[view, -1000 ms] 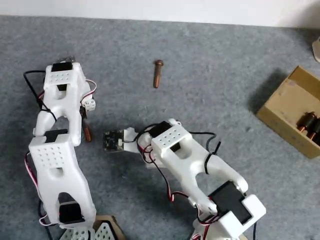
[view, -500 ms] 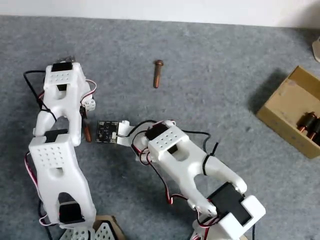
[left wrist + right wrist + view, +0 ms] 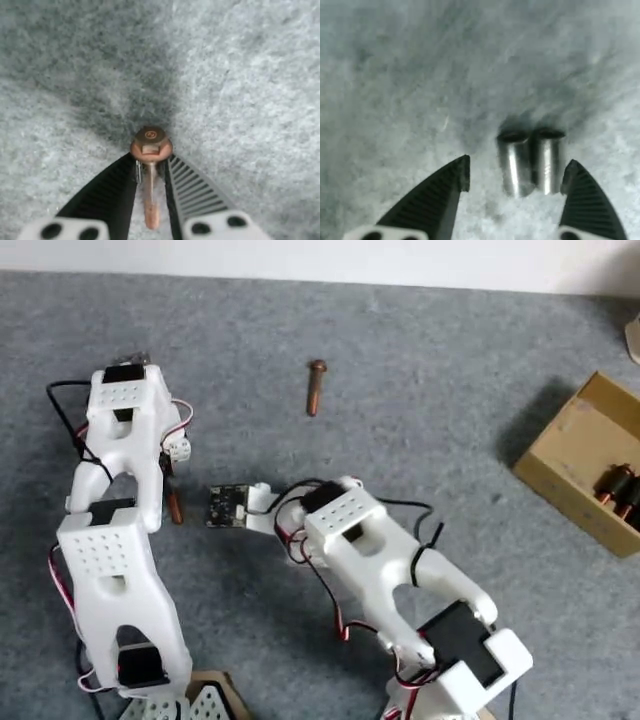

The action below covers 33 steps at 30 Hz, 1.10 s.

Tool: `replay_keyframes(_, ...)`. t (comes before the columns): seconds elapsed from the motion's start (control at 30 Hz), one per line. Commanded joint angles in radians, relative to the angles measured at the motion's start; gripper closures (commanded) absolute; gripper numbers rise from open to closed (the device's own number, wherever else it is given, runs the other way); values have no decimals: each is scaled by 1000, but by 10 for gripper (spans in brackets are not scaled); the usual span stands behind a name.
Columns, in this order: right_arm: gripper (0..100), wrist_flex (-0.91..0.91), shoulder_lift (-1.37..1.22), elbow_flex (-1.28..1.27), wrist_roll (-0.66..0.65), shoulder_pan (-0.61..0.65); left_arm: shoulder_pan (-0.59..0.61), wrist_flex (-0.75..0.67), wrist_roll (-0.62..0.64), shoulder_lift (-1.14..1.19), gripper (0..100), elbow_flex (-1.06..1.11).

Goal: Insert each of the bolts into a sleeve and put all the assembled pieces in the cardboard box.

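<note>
Since half a second ago the right arm's wrist has drawn back a little toward the cardboard box (image 3: 560, 465), undoing part of the swing away from it that it made in the half-second before. The left arm, the farther of the two from the box, has not shifted. The left pincer (image 3: 151, 162) is clenched on a copper-coloured bolt (image 3: 151, 145), its two ribbed black fingers (image 3: 112, 187) pressed against the shank just under the flanged hex head. From above, that bolt shows as a short brown rod poking out beside the arm's white wrist, on the side facing the box. The right pincer (image 3: 517, 170) is released, jaws spread wide over the grey, felt-like tabletop (image 3: 450, 370). Two shiny metal sleeves (image 3: 530, 161) stand between its fingers, side by side and so close that they seem to touch, nearer one finger than the other. Whether either finger touches them cannot be told. A second bolt (image 3: 316, 387) lies loose on the tabletop, well apart from the box and beyond both arms. The box sits at the tabletop's edge on the right arm's side, open at the top, with assembled pieces (image 3: 620, 490) of dark and copper colour lying inside close to its near wall.
</note>
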<state>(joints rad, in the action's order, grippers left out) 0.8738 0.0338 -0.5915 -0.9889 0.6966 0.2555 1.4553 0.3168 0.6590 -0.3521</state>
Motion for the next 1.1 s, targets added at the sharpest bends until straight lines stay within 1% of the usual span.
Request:
replay_keyframes(0.0,713,24,7,27,-37,-35,-10,-2,-6,-19,994,-10)
replay_keyframes(0.23,727,24,7,19,-40,-36,-10,-2,-6,-19,994,-10)
replay_keyframes(0.4,864,24,5,19,-40,-22,-10,-2,-6,-19,994,-10)
replay_keyframes(0.47,890,24,5,19,-40,-10,-10,-2,-6,-19,994,-10)
replay_keyframes(0.67,888,27,5,18,-40,50,-10,-2,-6,-19,994,-10)
replay_keyframes(0.8,838,30,4,16,-43,48,-10,-2,-6,-19,994,-10)
replay_keyframes(0.93,828,82,5,-4,-114,51,-10,0,-6,-19,994,-10)
replay_keyframes(1.07,828,90,5,-8,-124,51,-10,0,-6,-19,994,-12)
